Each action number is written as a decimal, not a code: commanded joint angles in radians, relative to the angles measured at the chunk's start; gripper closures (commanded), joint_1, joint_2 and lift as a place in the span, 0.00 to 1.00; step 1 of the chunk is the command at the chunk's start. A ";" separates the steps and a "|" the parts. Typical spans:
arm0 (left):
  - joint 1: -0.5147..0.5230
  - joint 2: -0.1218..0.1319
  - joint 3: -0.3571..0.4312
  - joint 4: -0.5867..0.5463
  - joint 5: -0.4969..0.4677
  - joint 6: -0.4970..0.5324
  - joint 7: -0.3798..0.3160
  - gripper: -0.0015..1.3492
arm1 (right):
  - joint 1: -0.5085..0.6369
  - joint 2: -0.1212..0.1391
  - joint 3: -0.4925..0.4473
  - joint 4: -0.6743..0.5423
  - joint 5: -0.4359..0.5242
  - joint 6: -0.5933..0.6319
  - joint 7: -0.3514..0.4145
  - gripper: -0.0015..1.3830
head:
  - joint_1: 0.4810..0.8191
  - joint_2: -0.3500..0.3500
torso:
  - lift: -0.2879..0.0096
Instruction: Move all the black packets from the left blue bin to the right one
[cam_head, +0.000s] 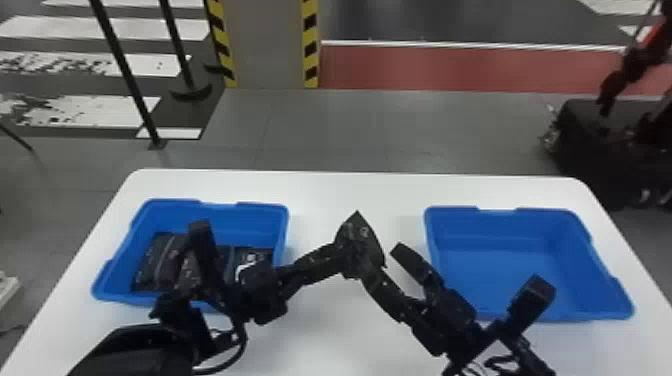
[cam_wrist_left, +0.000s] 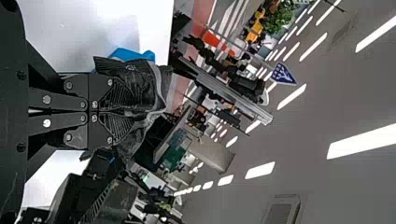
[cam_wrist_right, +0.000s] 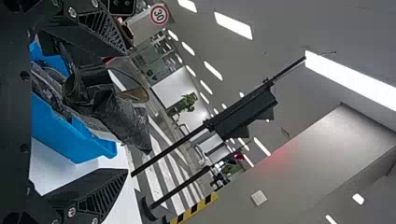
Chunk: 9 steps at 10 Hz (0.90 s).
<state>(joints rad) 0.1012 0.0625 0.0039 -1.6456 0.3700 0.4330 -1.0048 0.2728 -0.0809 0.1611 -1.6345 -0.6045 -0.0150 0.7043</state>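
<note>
OK, so in the head view both arms are up over the white table (cam_head: 330, 200). The left gripper (cam_head: 338, 250) has a black packet (cam_head: 357, 235) out in the air between the two blue bins. The right gripper (cam_head: 381, 261) faces it from the other side, its fingers spread, one of them right by the packet's lower part (can't tell if it's actually touching). More black packets (cam_head: 159, 260) are lying in the left blue bin (cam_head: 250, 220), and over on the other side sits the right blue bin (cam_head: 495, 237).

Left wrist view: the left gripper (cam_wrist_left: 133, 112) is pinched down on that same packet, which sticks out crumpled past the fingertips. A bit of blue bin (cam_wrist_left: 133, 54) pokes out behind it.

Right wrist view: the right gripper (cam_wrist_right: 127, 111) is wide apart, and the packet sits in the gap, way nearer one finger than the other (pretty wrinkly thing, honestly). Behind it you can see the left blue bin with packets in it.
</note>
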 joint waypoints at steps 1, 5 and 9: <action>-0.008 -0.003 -0.013 0.000 0.003 0.009 0.000 0.89 | -0.045 0.001 0.000 0.048 0.008 -0.015 0.000 0.10 | 0.63 0.51 | 0.60; -0.006 -0.007 -0.016 0.007 0.001 0.023 0.002 0.89 | -0.037 0.000 0.000 0.040 0.003 -0.027 -0.034 0.93 | 0.63 0.47 | 0.60; -0.006 -0.012 -0.015 0.010 0.006 0.009 0.011 0.89 | -0.023 0.006 0.002 0.033 0.003 -0.029 -0.020 0.92 | 0.63 0.47 | 0.60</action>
<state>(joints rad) 0.0955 0.0517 -0.0107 -1.6356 0.3733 0.4435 -0.9950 0.2519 -0.0761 0.1625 -1.6014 -0.6020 -0.0443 0.6842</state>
